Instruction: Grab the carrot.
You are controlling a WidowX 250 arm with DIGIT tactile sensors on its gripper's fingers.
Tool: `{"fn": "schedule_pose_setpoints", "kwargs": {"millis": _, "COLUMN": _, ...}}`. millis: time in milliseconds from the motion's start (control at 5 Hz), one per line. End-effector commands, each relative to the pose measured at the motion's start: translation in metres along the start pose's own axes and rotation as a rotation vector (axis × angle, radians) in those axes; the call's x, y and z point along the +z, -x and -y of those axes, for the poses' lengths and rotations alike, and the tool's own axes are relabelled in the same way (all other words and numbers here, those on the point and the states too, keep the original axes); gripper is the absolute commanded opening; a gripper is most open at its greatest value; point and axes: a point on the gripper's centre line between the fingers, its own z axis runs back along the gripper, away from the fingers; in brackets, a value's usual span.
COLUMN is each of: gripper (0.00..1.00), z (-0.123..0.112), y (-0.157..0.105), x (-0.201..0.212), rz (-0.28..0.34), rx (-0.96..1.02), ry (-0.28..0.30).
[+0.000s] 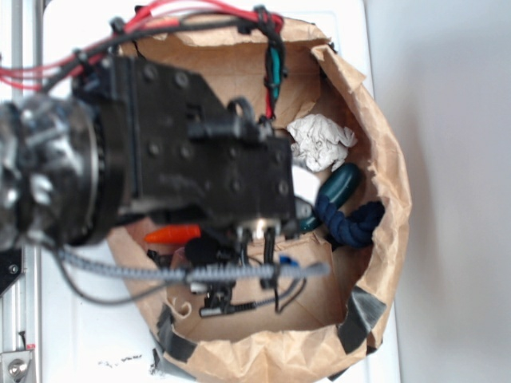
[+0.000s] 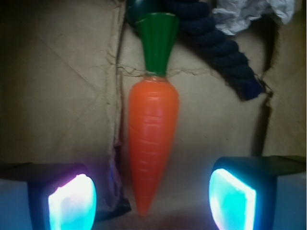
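Observation:
The carrot [image 2: 153, 139] is glossy orange with a dark green top. In the wrist view it lies flat on brown cardboard, its tip pointing toward the camera. My gripper [image 2: 152, 203] is open. Its glowing pads [image 2: 72, 201] stand wide apart on either side of the carrot's tip and do not touch it. In the exterior view the black arm hides most of the carrot. Only an orange end [image 1: 172, 234] shows to the left of the gripper [image 1: 239, 249].
All this sits inside a brown paper-lined container [image 1: 387, 167] with raised crumpled walls. A navy blue rope [image 1: 351, 223], a dark green oblong toy [image 1: 339, 185] and crumpled white paper [image 1: 321, 141] lie beyond the carrot's green top. Black tape patches [image 1: 363, 315] hold the rim.

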Motion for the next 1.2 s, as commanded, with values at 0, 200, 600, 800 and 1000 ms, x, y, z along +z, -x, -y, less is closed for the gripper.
{"fn": "schedule_pose_setpoints", "kwargs": {"millis": 0, "gripper": 1.0, "z": 0.005, "y": -0.008, "x": -0.005, "rz": 0.103, "rx": 0.043, "ry": 0.044}}
{"fn": "schedule_pose_setpoints", "kwargs": {"millis": 200, "gripper": 1.0, "z": -0.003, "y": -0.017, "x": -0.017, "rz": 0.104, "rx": 0.076, "ry": 0.034}}
{"fn": "schedule_pose_setpoints", "kwargs": {"millis": 600, "gripper": 1.0, "z": -0.024, "y": -0.029, "x": -0.027, "rz": 0.08, "rx": 0.119, "ry": -0.021}}
{"fn": "schedule_pose_setpoints", "kwargs": {"millis": 800, "gripper": 1.0, "z": -0.015, "y": -0.034, "x": -0.041, "rz": 0.038, "rx": 0.115, "ry": -0.064}}
{"fn": "schedule_pose_setpoints", "kwargs": {"millis": 1000, "gripper": 0.0, "z": -0.008, "y": -0.018, "x": -0.04, "rz": 0.027, "rx": 0.11, "ry": -0.075}}
